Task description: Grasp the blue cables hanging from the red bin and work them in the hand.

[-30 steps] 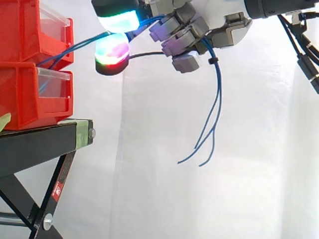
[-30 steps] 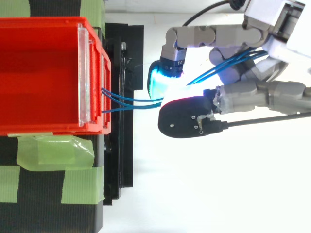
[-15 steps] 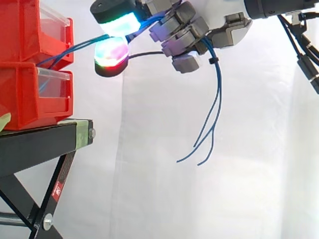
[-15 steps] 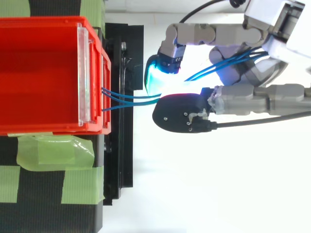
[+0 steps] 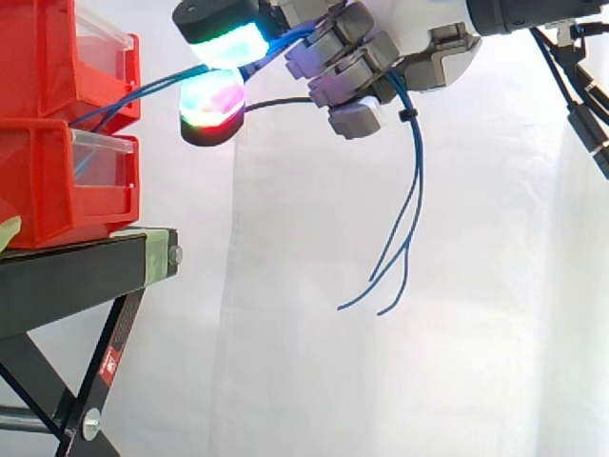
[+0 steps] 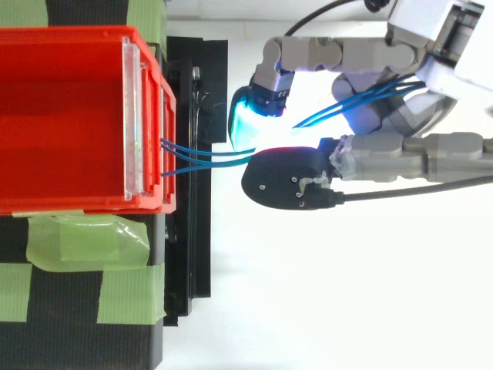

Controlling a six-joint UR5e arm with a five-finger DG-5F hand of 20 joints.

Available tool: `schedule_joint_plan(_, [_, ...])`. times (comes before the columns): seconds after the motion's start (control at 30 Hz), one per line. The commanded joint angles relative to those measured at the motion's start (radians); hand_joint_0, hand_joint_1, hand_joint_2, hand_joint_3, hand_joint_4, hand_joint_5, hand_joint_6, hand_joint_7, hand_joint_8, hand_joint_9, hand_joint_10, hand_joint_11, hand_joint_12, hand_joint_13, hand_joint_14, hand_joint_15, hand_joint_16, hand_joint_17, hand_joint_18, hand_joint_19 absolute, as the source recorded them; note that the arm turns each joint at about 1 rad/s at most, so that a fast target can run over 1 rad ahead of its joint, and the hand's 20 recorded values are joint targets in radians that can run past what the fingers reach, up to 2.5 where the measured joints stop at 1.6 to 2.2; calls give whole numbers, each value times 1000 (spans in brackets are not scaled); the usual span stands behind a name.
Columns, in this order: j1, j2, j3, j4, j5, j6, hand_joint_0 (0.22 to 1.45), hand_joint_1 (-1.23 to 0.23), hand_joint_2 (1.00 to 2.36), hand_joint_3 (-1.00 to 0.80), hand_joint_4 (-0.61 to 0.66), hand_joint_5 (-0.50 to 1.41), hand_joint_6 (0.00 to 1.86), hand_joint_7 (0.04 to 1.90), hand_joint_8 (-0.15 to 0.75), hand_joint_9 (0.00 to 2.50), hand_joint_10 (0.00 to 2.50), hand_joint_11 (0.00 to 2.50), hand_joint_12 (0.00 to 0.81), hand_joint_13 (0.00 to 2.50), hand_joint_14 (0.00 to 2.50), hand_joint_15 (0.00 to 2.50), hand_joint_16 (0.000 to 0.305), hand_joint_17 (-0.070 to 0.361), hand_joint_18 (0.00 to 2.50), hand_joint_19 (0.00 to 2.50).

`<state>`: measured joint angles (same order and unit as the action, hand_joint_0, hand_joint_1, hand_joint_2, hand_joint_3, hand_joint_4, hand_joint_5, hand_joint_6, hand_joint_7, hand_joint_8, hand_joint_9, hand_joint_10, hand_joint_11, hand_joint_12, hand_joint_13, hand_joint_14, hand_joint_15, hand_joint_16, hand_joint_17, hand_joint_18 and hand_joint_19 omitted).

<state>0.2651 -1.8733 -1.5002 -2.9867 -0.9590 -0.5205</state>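
Thin blue cables [image 6: 206,157] leave the front of the lower red bin and run right into my hand [image 6: 400,146]. Two glowing fingertip pads [image 5: 211,99] pinch them just right of the bin, one cyan above, one green and red below. Past the palm the loose ends of the cables [image 5: 404,219] hang down and curl at the bottom. In the side view the hand [image 5: 400,48] is at the top, level with the upper bin [image 5: 67,57]. The remaining fingers are curled over the cables near the palm.
The lower red bin [image 5: 67,181] sits under the upper one on a black stand [image 5: 86,267] with green tape [image 6: 85,239]. A white curtain hangs behind. Open space lies below and right of the hand.
The pinching fingertips have crept a little left toward the bin along the cables since a second ago. Nothing has moved in the last half second.
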Motion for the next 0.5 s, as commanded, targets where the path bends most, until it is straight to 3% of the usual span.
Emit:
schedule_joint_plan(0.0, [0, 0, 1, 0, -12, -12, 1152, -636, 1176, 406, 320, 388, 10, 1258, 277, 1053, 2500, 2500, 411, 1278, 2500, 1824, 41, 93, 1341, 1126])
schedule_joint_plan(0.07, [-1, 0, 0, 0, -24, -26, 1167, -651, 1009, 420, 319, 384, 9, 1274, 277, 1053, 2500, 2500, 411, 1278, 2500, 1824, 41, 93, 1341, 1126])
schedule_joint_plan(0.1, [-1, 0, 0, 0, -26, -27, 1150, -651, 1004, 347, 322, 391, 6, 1299, 277, 1053, 2500, 2500, 411, 1278, 2500, 1824, 41, 93, 1341, 1126])
schedule_joint_plan(0.2, [0, 0, 0, 0, -35, -38, 1160, -652, 1006, 291, 306, 402, 3, 1349, 277, 1053, 2500, 2500, 411, 1278, 2500, 1824, 41, 93, 1341, 1126])
schedule_joint_plan(0.3, [-1, 0, 0, 2, -60, -56, 1253, -644, 1009, 305, 295, 415, 39, 1373, 277, 1053, 2500, 2500, 411, 1278, 2500, 1824, 41, 93, 1341, 1126])
schedule_joint_plan(0.4, [-1, 0, 1, 2, -72, -70, 1287, -639, 1061, 531, 277, 424, 77, 1360, 277, 1053, 2500, 2500, 411, 1278, 2500, 1824, 41, 93, 1341, 1126])
schedule_joint_plan(0.47, [0, 0, 1, 2, -72, -76, 1252, -631, 1146, 541, 282, 426, 80, 1366, 277, 1053, 2500, 2500, 411, 1278, 2500, 1824, 41, 93, 1341, 1126])
